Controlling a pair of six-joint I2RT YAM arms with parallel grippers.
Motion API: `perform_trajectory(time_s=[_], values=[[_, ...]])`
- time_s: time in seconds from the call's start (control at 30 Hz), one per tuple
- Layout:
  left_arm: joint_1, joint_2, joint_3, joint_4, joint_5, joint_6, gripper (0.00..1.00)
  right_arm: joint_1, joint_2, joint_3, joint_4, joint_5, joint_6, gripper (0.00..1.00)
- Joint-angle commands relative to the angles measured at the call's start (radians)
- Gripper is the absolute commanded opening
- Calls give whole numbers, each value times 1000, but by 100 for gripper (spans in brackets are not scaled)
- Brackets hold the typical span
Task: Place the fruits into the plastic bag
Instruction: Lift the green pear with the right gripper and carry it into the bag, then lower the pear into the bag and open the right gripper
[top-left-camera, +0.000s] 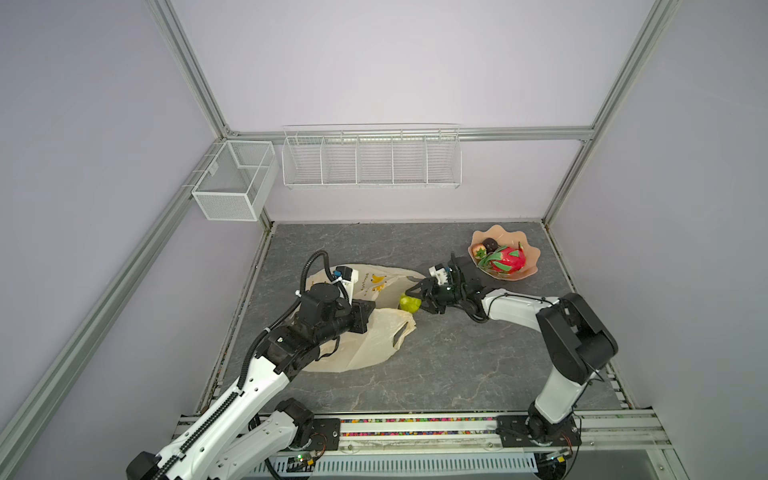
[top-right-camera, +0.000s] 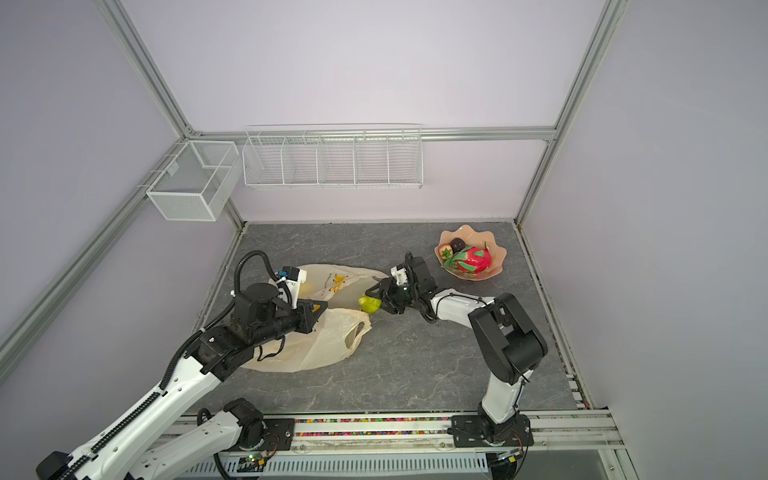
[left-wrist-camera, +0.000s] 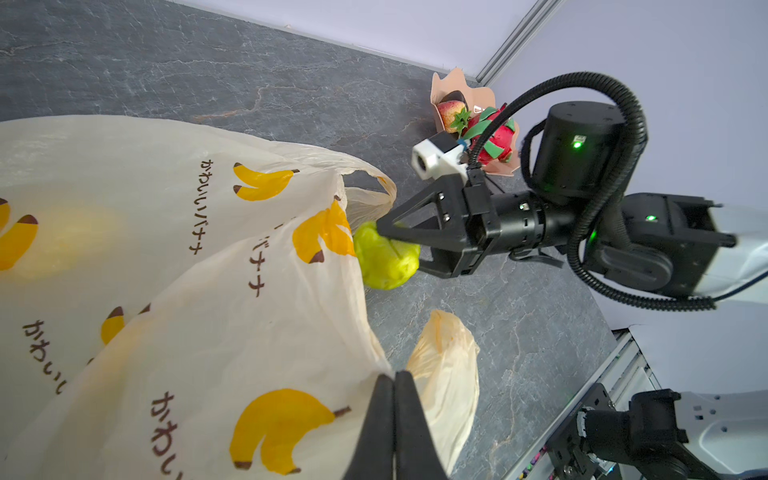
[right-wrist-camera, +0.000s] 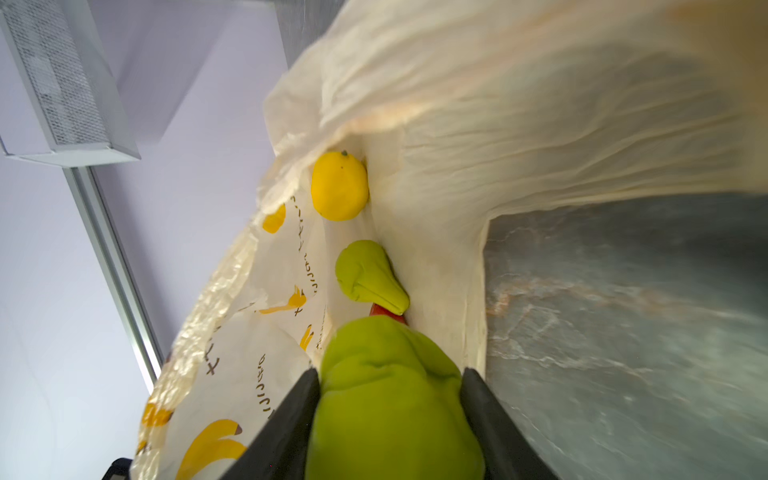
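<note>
Green fruit (left-wrist-camera: 386, 262) in right tool (left-wrist-camera: 399, 247) at bag (left-wrist-camera: 166, 249) rim.

plastic bag (left-wrist-camera: 124, 166): brown japanese print "かわいいバナナ", repeated several times across its side.

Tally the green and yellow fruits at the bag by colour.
Green lumpy fruit: 2, one held by the right gripper, another inside the plastic bag.
Yellow fruit: 1, inside the bag.
Total: 3
</note>
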Motion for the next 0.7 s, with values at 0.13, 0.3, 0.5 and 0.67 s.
perform_trajectory(time_s=[0.13, 0.3, 0.5, 0.67], values=[[2, -6, 24, -13, -3, 20, 0, 138, 135, 55, 287, -2, 212, 43], [1, -3, 29, -11, 9, 24, 0, 211, 260, 97, 498, 20, 377, 41], [2, 0, 33, -11, 14, 32, 0, 291, 387, 218, 517, 13, 446, 44], [2, -8, 26, -9, 15, 28, 0, 325, 471, 303, 504, 7, 498, 59]])
